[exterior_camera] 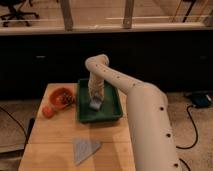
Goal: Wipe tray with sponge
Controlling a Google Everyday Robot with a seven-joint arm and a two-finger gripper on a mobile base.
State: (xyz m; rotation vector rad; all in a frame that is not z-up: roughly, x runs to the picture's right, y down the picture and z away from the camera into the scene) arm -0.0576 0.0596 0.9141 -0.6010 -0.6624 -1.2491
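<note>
While the arm (142,107) bends down from the right, the gripper (95,101) stands over the middle of the dark green tray (113,114), its claw pinching the small blue-grey sponge (95,105) against the tray floor. An orange bowl (60,96) sits just left of the tray, and a grey triangular cloth (85,148) lies nearer on the wooden table (52,132).

The tabletop (55,137) is pale matt wood; the tray (113,107) smooth dark-green plastic; the arm (145,115) a smooth off-white shell, its hand (95,101) low inside the tray; the grey cloth (85,149) looks dull.
</note>
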